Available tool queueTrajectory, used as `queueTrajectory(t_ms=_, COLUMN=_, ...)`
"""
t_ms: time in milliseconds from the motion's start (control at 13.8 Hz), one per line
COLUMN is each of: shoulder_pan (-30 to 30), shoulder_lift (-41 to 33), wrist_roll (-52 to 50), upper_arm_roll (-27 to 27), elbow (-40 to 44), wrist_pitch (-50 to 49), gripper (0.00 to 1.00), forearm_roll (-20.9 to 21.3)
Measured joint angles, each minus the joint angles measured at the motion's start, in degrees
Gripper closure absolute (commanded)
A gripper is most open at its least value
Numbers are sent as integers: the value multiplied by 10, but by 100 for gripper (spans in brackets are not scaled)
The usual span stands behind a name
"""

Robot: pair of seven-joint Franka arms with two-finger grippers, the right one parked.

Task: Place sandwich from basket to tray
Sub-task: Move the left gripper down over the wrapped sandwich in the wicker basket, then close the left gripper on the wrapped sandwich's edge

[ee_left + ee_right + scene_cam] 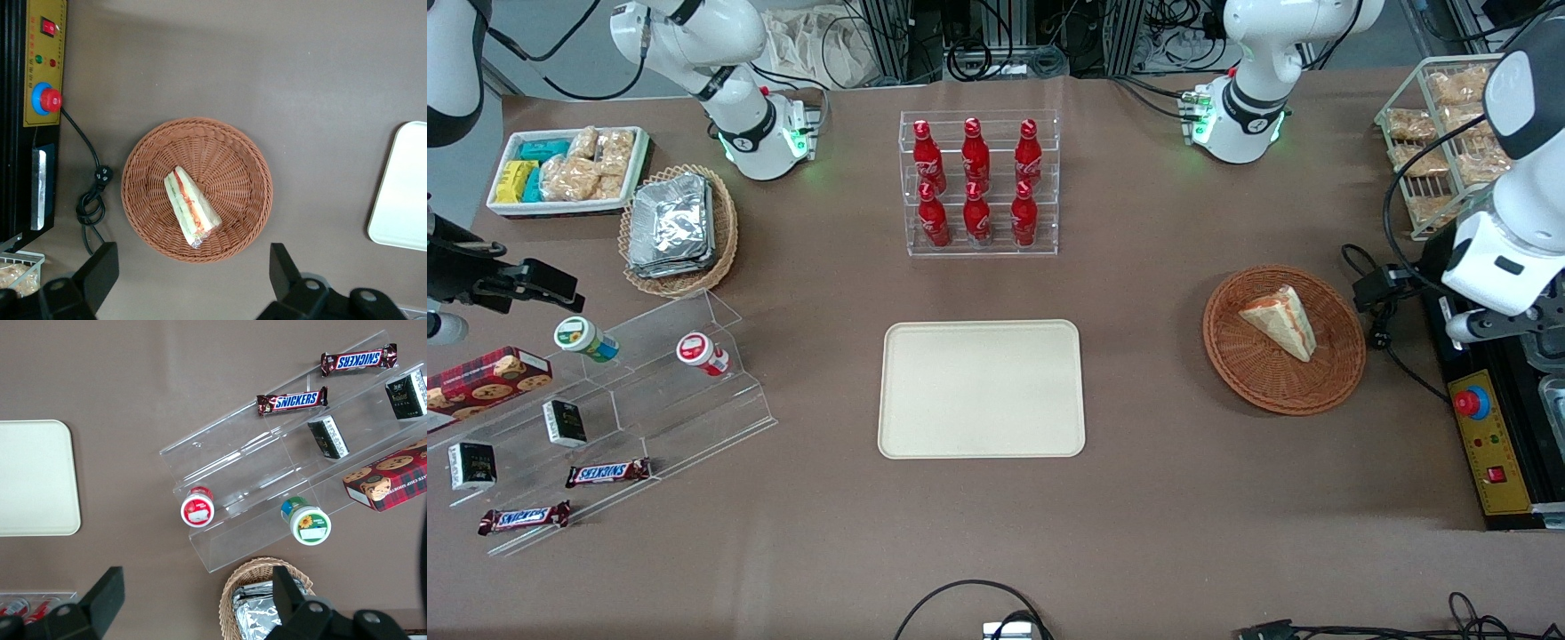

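One sandwich [191, 207] lies in the basket [235, 159], its long axis running slantwise across the weave. The working arm's hand [193, 283] hangs above the basket's edge, fingers [100, 270] spread wide and holding nothing, so the wedge sits just ahead of it. Bare surface [1147, 373] separates basket from tray [981, 388], which lies toward the parked arm's end, leaving open room for the carry.

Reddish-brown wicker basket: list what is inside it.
Inside the round reddish-brown wicker basket: one triangular sandwich wedge; the weave beneath it is covered. The left arm's tool hangs open above.
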Motion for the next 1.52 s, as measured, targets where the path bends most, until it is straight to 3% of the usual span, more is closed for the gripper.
queueTrajectory(t_ms=434, shoulder_pan=9, shoulder_lift=27, wrist_roll=-40, upper_arm_roll=4, elbow=-1, wrist_pitch=-28, gripper=0, forearm_roll=0)
queueTrajectory(t_ms=1012, shoulder_pan=17, shoulder_lift=-23, wrist_roll=-346, upper_arm_roll=-1, elbow=-297, wrist_pitch=236, gripper=0, forearm_roll=0)
queueTrajectory(t_ms=1518, shoulder_pan=19, shoulder_lift=16, wrist_roll=-399, upper_arm_roll=2, elbow=-355, wrist_pitch=286, gripper=0, forearm_roll=0)
